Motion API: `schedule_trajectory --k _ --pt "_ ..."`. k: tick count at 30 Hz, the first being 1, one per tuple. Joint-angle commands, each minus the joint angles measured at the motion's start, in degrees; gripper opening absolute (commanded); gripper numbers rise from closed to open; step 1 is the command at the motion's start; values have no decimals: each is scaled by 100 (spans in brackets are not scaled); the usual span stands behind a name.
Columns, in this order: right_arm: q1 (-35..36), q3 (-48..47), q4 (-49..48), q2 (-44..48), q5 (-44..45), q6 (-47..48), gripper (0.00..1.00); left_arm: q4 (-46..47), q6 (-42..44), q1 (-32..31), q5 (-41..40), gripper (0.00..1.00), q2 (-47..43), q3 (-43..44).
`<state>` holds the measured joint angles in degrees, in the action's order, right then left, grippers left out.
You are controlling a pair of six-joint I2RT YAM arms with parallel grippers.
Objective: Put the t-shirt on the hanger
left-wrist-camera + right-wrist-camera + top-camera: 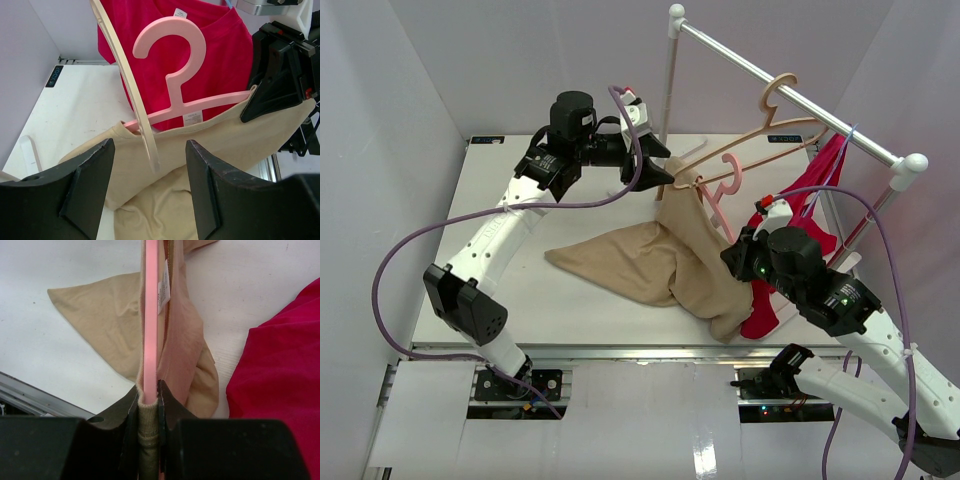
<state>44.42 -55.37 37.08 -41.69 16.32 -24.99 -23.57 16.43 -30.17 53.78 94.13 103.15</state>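
The tan t-shirt point(650, 262) hangs partly from the pink hanger point(718, 212) and trails onto the table. My right gripper point(740, 250) is shut on one end of the hanger with the shirt's fabric over it. The right wrist view shows the pink bar point(150, 315) and tan cloth point(110, 315) pinched at the gripper point(149, 400). My left gripper point(660, 172) is open and empty, just left of the hanger's other end. The left wrist view shows the gripper point(150, 146), the pink hook point(172, 45) and the shirt point(210, 145) beyond it.
A peach-tan hanger point(780, 130) hangs on the white rail point(760, 72); its arm crosses the left wrist view point(127, 85). A magenta garment point(802, 195) hangs on a thin blue hanger point(838, 150) behind the right arm, and shows in the wrist views point(220, 60) point(280, 375).
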Motion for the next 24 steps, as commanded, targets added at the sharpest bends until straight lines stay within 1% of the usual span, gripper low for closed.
schedule_trajectory --k 1,7,10,13,15,17,19,21,22,24 --pt "31 -52 -498 31 54 82 8 18 -13 -52 156 69 181 196" --pt "31 -18 -559 21 99 76 8 202 -85 -235 -327 65 330 203" --pt "31 -42 -562 4 142 65 8 247 -154 -286 -531 60 402 222" --pt "31 -106 -544 -59 250 39 8 274 -220 -324 -581 53 449 214" --pt "37 -169 -521 -142 332 36 8 286 -320 -386 -699 45 505 192" --pt "39 -261 -484 -232 457 13 8 292 -350 -409 -726 34 553 153" --pt "31 -375 -418 -306 529 -67 8 312 -493 -428 -1028 18 560 113" --pt "31 -439 -390 -397 602 -134 8 337 -585 -428 -1265 6 515 68" --pt "31 -473 -373 -448 649 -164 8 350 -628 -428 -1381 2 477 38" --pt "33 -576 -291 -555 746 -242 8 431 -766 -428 -1758 0 362 -40"
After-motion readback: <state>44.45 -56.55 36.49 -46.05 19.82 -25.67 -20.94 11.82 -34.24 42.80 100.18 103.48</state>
